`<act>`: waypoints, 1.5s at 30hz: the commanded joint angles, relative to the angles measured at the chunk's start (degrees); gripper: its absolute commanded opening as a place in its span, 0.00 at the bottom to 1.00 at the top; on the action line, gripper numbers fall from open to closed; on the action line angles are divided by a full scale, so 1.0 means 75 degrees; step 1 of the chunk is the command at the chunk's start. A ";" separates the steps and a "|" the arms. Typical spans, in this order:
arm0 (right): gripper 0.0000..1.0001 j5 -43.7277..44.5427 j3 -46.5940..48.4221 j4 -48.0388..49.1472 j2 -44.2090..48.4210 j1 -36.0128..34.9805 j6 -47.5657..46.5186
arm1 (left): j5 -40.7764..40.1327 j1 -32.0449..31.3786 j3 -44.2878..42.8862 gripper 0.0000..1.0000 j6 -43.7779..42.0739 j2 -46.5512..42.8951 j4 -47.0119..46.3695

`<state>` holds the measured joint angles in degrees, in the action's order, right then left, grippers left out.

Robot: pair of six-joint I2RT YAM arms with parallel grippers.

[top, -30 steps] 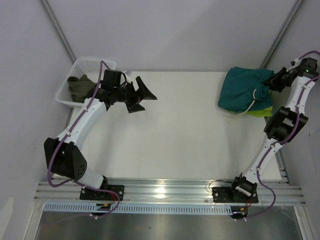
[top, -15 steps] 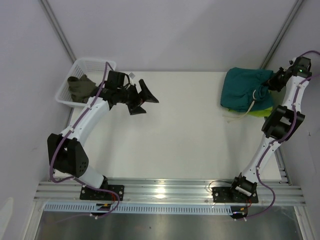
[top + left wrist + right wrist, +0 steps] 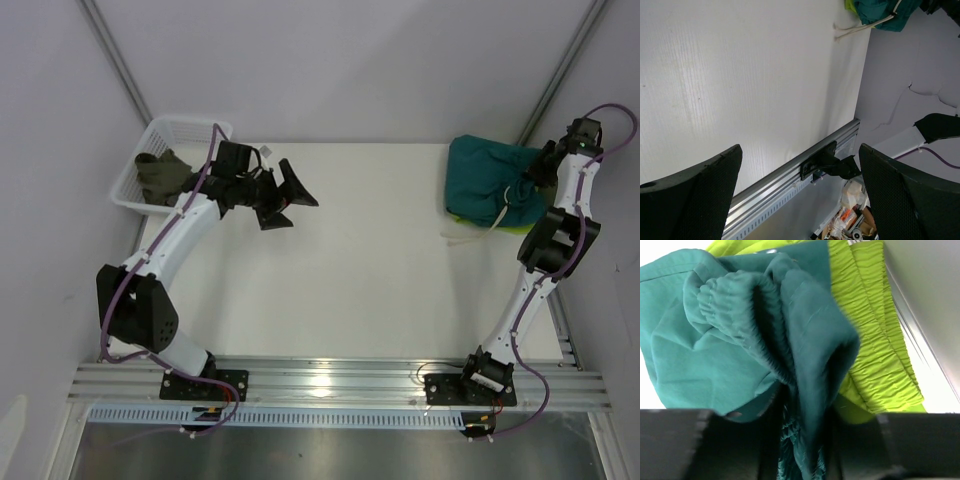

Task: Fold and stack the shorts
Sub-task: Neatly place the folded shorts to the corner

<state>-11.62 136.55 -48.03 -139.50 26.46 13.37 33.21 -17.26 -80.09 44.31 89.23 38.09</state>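
The teal shorts (image 3: 487,180) lie bunched at the table's far right, their cream drawstring (image 3: 500,212) trailing forward. They rest on the lime-green shorts (image 3: 522,222), which show at their front edge. My right gripper (image 3: 536,168) is opening around a fold of the teal shorts (image 3: 805,365); the lime-green shorts (image 3: 875,335) lie beside it in the right wrist view. The dark olive shorts (image 3: 160,172) sit in the white basket (image 3: 138,195) at the far left. My left gripper (image 3: 296,190) is open and empty above the table; the teal shorts (image 3: 880,11) show far off in its view.
The aluminium rail (image 3: 330,378) runs along the table's near edge. Grey walls stand close on both sides. The table's right edge (image 3: 562,320) lies just beyond the right arm.
My right gripper has drawn the teal shorts toward the far right corner, bunching them tighter over the lime-green pair. The left arm has barely moved.
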 commanded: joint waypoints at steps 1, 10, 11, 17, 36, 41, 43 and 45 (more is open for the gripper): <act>0.36 0.0975 0.0004 0.0509 0.0178 0.0363 0.0315 | 0.0119 -0.0078 -0.0360 0.99 -0.0108 0.0032 0.0008; 0.80 0.1209 0.0144 0.0732 0.0471 0.0223 0.0433 | 0.0107 -0.0090 -0.0500 0.99 -0.0131 0.0032 0.0055; 0.82 0.1221 0.0261 0.0732 0.0506 0.0176 0.0421 | 0.0119 -0.0078 -0.0524 0.99 -0.0120 0.0032 0.0066; 0.87 0.1525 0.0344 0.0732 0.0939 0.0047 0.0246 | 0.0072 -0.0090 -0.0629 0.99 -0.0131 -0.0015 0.0102; 0.95 0.1796 -0.0521 0.0990 0.2637 -0.0117 -0.0212 | 0.0224 -0.0090 -0.0829 0.99 -0.0319 -0.0190 0.0231; 0.94 0.1117 -0.1728 0.1306 0.3598 -0.0375 0.0022 | 0.0376 -0.0136 -0.0817 0.99 -0.0307 -0.0261 0.0114; 0.93 0.1068 -0.2499 0.1446 0.4171 -0.0702 0.0139 | 0.0400 -0.0160 -0.0793 0.99 -0.0284 -0.0307 0.0032; 0.94 0.1092 -0.3017 0.1587 0.4559 -0.0972 0.0163 | 0.0342 -0.0160 -0.0770 0.99 -0.0295 -0.0413 0.0020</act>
<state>-1.56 117.60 -39.79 -112.44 22.87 13.61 33.89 -17.80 -83.81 42.94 89.34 39.57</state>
